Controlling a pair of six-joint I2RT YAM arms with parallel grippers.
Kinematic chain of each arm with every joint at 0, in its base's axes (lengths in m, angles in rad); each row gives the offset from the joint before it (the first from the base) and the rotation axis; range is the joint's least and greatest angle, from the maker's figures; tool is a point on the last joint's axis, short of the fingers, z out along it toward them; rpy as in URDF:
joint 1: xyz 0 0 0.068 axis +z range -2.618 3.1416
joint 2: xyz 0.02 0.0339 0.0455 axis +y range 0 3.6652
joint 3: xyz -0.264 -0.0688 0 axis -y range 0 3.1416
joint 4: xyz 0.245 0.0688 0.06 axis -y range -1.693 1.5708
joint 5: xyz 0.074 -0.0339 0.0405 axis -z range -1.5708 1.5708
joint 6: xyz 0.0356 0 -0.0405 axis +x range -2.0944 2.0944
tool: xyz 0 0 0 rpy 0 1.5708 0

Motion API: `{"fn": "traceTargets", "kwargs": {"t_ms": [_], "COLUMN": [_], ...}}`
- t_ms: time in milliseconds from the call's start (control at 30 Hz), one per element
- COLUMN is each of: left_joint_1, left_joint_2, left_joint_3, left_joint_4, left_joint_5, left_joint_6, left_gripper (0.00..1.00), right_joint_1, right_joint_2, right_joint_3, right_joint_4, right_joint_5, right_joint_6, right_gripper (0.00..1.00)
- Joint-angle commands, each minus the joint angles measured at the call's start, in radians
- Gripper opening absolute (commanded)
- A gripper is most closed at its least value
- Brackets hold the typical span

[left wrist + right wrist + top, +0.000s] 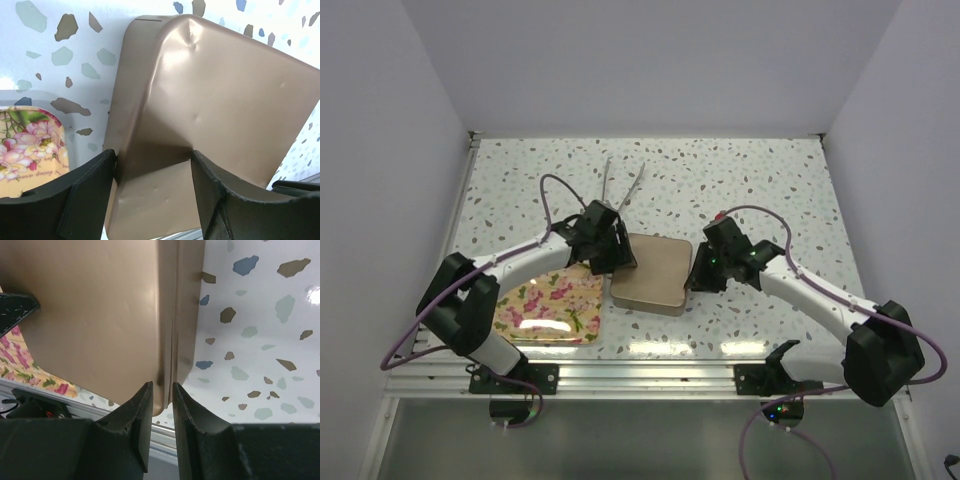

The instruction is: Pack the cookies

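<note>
No cookies show in any view. A closed bronze tin [648, 272] lies in the middle of the table. My left gripper [610, 255] is open wide over the tin's left edge. In the left wrist view the tin [220, 95] fills the space between the fingers, and the gripper [152, 170] has its left finger [85, 195] against the tin's side wall. My right gripper [695, 272] is at the tin's right side. In the right wrist view this gripper [162, 390] is nearly shut, with the tin's rim [172, 340] between the fingertips.
A floral lid or tray [552, 305] lies flat just left of the tin, near the front edge; it also shows in the left wrist view [30, 145]. Metal tongs [620, 185] lie behind the tin. White walls close in the back and both sides.
</note>
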Motion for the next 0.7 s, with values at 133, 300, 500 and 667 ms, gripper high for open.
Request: {"fn": "traceTargets", "kwargs": {"t_ms": [133, 300, 500, 667], "left_joint_1": [-0.030, -0.040, -0.041, -0.041], "left_joint_2": [0.046, 0.078, 0.109, 0.124], "left_joint_3": [0.119, 0.152, 0.192, 0.212], "left_joint_4": [-0.070, -0.093, -0.115, -0.132], "left_joint_5": [-0.063, -0.091, -0.097, -0.096], "left_joint_6": [-0.016, 0.003, 0.022, 0.035], "left_gripper": [0.68, 0.69, 0.69, 0.69], "right_joint_1": [-0.089, -0.099, -0.097, -0.121], "right_joint_2": [-0.002, -0.001, 0.030, 0.086], "right_joint_3": [0.057, 0.100, 0.144, 0.037], "right_joint_4": [0.002, 0.017, 0.126, 0.184], "right_joint_5": [-0.059, -0.088, -0.198, -0.220], "right_joint_6": [-0.064, -0.078, -0.053, -0.023], "right_gripper": [0.26, 0.22, 0.11, 0.03]}}
